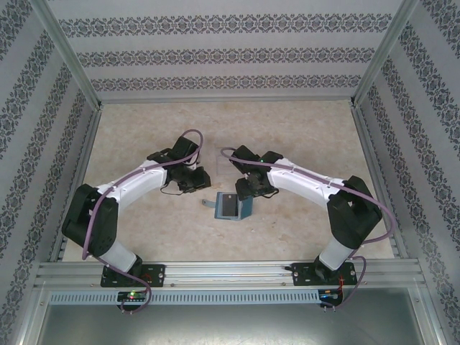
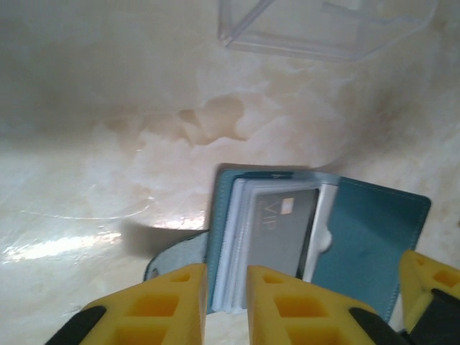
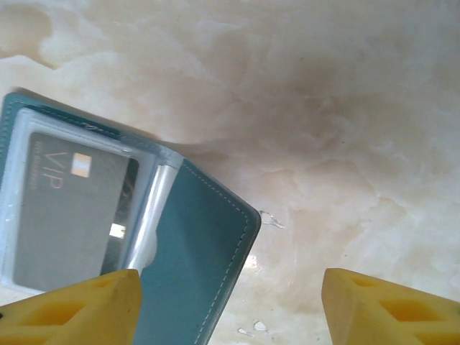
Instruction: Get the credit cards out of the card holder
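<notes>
The teal card holder [image 1: 231, 207] lies open on the table between the two arms. A grey credit card marked VIP [image 2: 282, 230] sits in its clear sleeves [image 3: 68, 215], and the teal flap [image 3: 194, 251] is spread out to the right. My left gripper [image 2: 226, 298] hangs off the holder's back left corner, its yellow fingers a narrow slit apart with the white sleeve edges showing between them. My right gripper [image 3: 230, 287] stands partly open at the flap's corner, with its left finger [image 3: 86, 305] over the teal flap and bare table between the jaws.
A clear plastic box [image 2: 323, 29] stands on the pale marbled table just beyond the holder. Patterned walls and metal rails [image 1: 215, 269] enclose the work area. A yellow finger of the right gripper [image 2: 428, 287] shows beside the flap in the left wrist view.
</notes>
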